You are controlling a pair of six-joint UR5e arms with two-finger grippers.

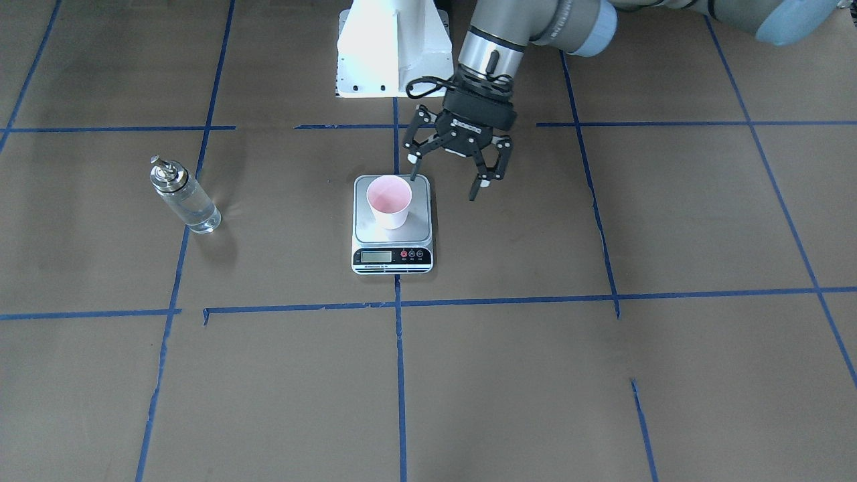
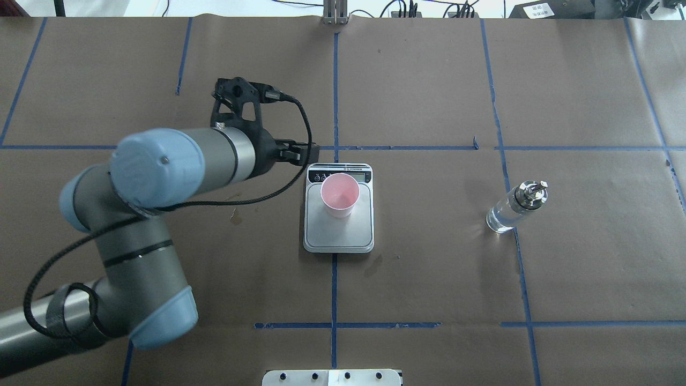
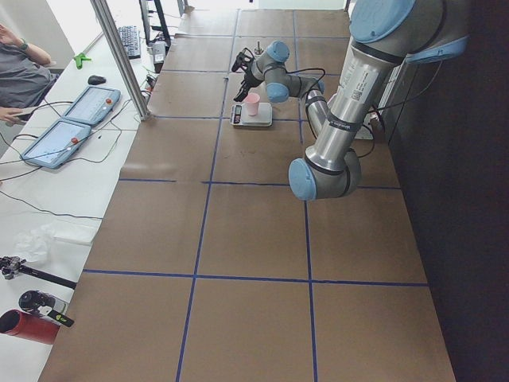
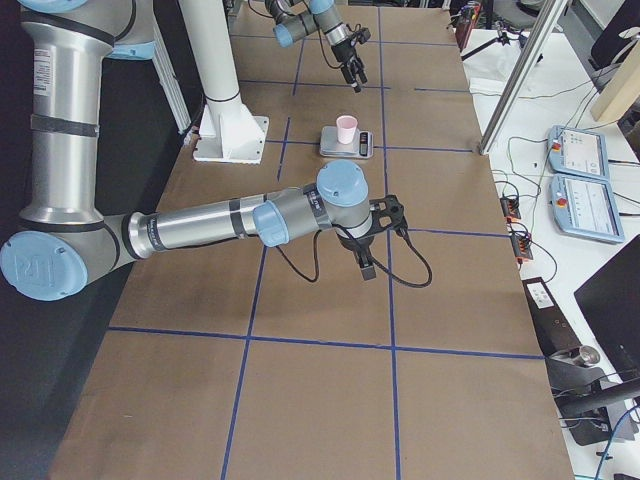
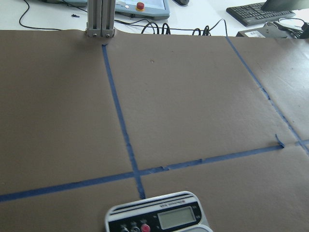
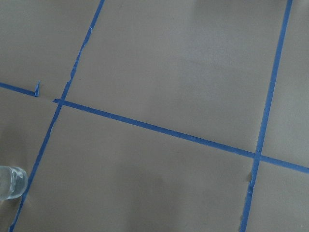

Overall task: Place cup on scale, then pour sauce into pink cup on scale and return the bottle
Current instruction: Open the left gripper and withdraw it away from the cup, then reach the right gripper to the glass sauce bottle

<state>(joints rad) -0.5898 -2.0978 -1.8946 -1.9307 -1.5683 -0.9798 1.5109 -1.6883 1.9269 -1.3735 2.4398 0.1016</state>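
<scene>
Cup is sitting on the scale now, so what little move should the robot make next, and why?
Probably the right pincer should start reaching toward the bottle. The cup stands upright on the scale, and the left pincer is open beside it, holding nothing. The bottle stands alone on the robot's right side, not yet picked up.

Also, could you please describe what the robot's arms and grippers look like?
The left arm and right arm are silver-grey tubes with pale blue joint caps. A black cable loops along the left one. The left gripper and right gripper are black two-finger linkages.
</scene>
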